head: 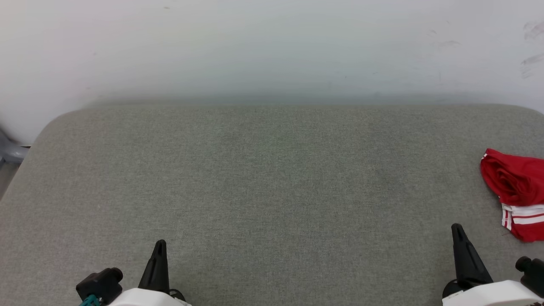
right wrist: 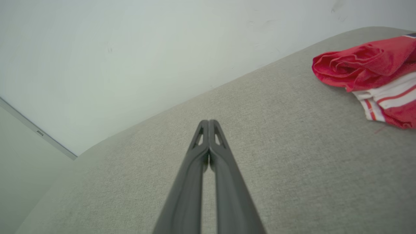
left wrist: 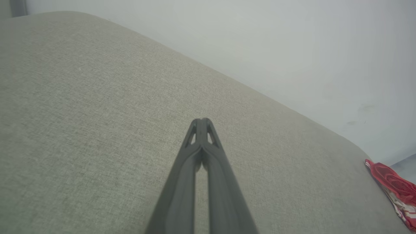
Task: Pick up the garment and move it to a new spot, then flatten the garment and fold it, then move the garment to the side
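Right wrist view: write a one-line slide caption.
Shut right gripper points across the grey surface; crumpled red garment lies apart, upper right.

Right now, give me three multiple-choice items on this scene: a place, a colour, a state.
1. Where on the grey surface is the garment? A. far right B. centre C. far left
2. What colours is the garment? A. blue and yellow B. red with white stripes C. all black
3. How are the left gripper and right gripper? A. both open B. both shut, empty C. right shut on the garment
1 A: crumpled at the head view's far right. 2 B: red cloth, white striped trim. 3 B: each wrist view shows fingers pressed together, nothing between.
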Tool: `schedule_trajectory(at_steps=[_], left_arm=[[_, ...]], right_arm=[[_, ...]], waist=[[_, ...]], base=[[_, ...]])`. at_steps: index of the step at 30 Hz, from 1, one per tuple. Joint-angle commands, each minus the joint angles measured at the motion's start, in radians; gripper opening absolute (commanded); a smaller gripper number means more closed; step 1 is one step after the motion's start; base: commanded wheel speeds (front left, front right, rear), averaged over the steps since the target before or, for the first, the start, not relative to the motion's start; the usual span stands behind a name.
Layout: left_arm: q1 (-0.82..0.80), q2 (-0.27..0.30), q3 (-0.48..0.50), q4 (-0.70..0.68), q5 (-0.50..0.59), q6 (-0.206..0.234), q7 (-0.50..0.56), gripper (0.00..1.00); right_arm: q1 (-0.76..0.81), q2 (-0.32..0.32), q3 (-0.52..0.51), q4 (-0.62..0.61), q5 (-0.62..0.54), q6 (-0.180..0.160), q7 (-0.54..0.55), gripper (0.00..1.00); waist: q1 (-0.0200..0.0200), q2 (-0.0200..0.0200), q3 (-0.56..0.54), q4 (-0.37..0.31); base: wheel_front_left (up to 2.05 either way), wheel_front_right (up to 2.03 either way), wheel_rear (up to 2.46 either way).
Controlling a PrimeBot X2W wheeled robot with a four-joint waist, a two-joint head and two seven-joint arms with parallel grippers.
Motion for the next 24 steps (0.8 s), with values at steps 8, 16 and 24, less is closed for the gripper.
schedule_trajectory(at_steps=[8,16,24], left_arm=[[-0.050,0.011,0.015,0.002,-0.161,-0.020,0.033,0.00],[-0.069,0.013,0.026,0.013,-0.281,-0.032,0.060,0.00],[-0.086,0.014,0.036,0.024,-0.392,-0.044,0.086,0.00]], right_arm=[[-0.054,0.002,-0.007,0.004,0.156,0.000,0.034,0.00],[-0.071,0.004,-0.011,0.016,0.271,0.000,0.062,0.00],[-0.088,0.006,-0.015,0.028,0.376,0.000,0.089,0.00]], waist=[[0.0000,-0.0001,0.000,-0.002],[0.0000,-0.0001,0.001,-0.003],[0.0000,-0.0001,0.001,-0.004]], base=[[0.00,0.00,0.00],[0.00,0.00,0.00],[0.00,0.00,0.00]])
